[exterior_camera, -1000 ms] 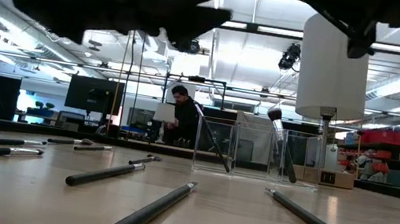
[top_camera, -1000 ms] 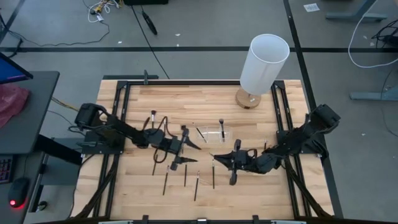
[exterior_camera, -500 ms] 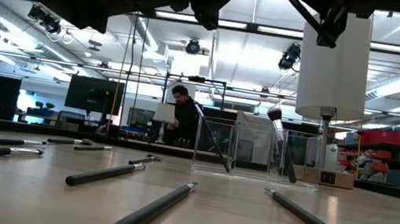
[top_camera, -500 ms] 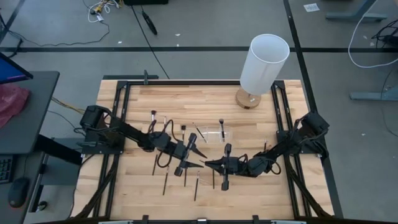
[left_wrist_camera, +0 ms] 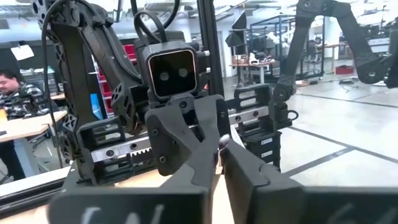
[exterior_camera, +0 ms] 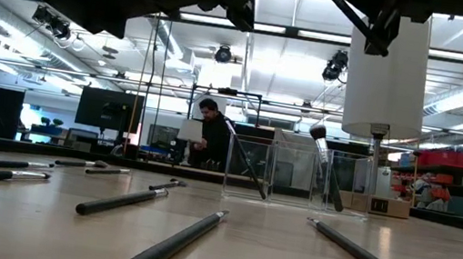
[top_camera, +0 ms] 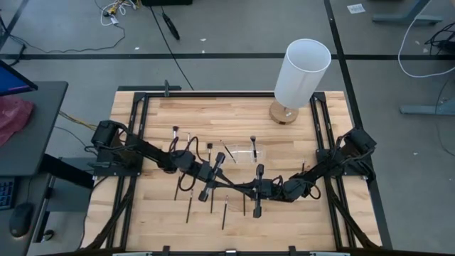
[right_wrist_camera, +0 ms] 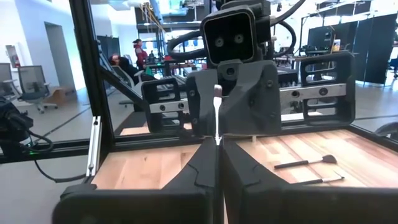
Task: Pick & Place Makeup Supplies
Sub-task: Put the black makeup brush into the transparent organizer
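I read this as a hand-over in mid-air, just in front of the clear holder (top_camera: 243, 152). My left gripper (top_camera: 226, 183) and right gripper (top_camera: 239, 188) meet tip to tip there, a little on the near side of the holder and above the bench (top_camera: 234, 114). In the right wrist view the right gripper's fingers (right_wrist_camera: 200, 163) are pressed together on a thin makeup brush (right_wrist_camera: 217, 115), which stands up between them with its pale end uppermost, right against the face of the other arm's gripper. In the left wrist view the left gripper's fingers (left_wrist_camera: 186, 146) look drawn together around something small and pale at their tips; I take it to be the same brush, though I cannot be sure of that grip from here.

The holder already has a few brushes (exterior_camera: 325, 169) leaning inside it. Several loose brushes (exterior_camera: 174, 245) lie flat on the bench, in front of the holder and off to its left side.

My next move, as I judge it: confirm that one gripper alone has the brush firmly, let the other release, then carry it over the holder and lower it handle-first. The risk is the slim handle slipping or tipping during the exchange.
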Available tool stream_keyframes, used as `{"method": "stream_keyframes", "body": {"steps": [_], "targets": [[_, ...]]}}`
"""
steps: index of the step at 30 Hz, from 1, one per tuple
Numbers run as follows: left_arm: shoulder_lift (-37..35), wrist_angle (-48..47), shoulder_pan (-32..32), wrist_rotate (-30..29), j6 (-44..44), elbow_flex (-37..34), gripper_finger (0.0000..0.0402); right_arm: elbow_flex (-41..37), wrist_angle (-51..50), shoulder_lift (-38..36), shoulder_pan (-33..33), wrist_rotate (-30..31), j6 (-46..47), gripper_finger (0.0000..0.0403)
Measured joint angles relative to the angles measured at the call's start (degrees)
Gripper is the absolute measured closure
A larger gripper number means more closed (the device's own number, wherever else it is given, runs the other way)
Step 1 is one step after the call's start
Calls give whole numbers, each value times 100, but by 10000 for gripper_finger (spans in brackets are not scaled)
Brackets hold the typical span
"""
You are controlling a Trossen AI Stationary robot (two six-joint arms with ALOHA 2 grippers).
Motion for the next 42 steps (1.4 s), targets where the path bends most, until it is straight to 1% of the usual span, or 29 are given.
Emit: {"method": "stream_keyframes", "body": {"steps": [2, 6, 8, 13, 16, 19, 22, 25, 28, 32, 34, 37, 39, 42], "targets": [[0, 0, 2, 75, 0, 0, 389, 0, -2, 0, 0, 6, 0, 397], [0, -93, -11, 78, -70, 0, 386, 0, -216, 0, 0, 23, 18, 386], [-25, -200, -20, 50, -100, -2, 389, 1, -323, 0, 27, 198, 15, 375], [-181, -498, -24, -55, -241, -2, 390, 0, -635, -46, 253, 1063, -26, 345], [-323, -752, -31, -129, -314, -2, 389, -9, -1089, -180, 449, 1798, 60, 331], [-520, -1132, -9, -226, -437, -2, 388, -9, -1624, -332, 711, 2464, 401, 322], [-811, -1601, 40, -573, -539, -2, 389, -9, -2193, -380, 944, 2858, 861, 317], [-1129, -2192, 121, -997, -566, -2, 389, -9, -2760, -380, 1083, 2924, 1497, 317], [-1413, -2715, 278, -1365, -787, -2, 388, -9, -3426, -380, 1143, 2887, 2406, 319], [-1558, -2990, 525, -1688, -958, -2, 387, -9, -4140, -380, 1111, 2813, 3510, 323], [-1558, -2992, 674, -1886, -954, -2, 388, -9, -4412, -380, 1069, 2810, 3891, 323], [-1517, -2945, 976, -1921, -947, -1, 389, -9, -4537, -380, 976, 2812, 4124, 323], [-1474, -2993, 1199, -1829, -973, -2, 389, -9, -4550, -380, 903, 2810, 4151, 323], [-1255, -2928, 1451, -1859, -989, 4, 388, -9, -4578, -380, 779, 2817, 4141, 323]]}}
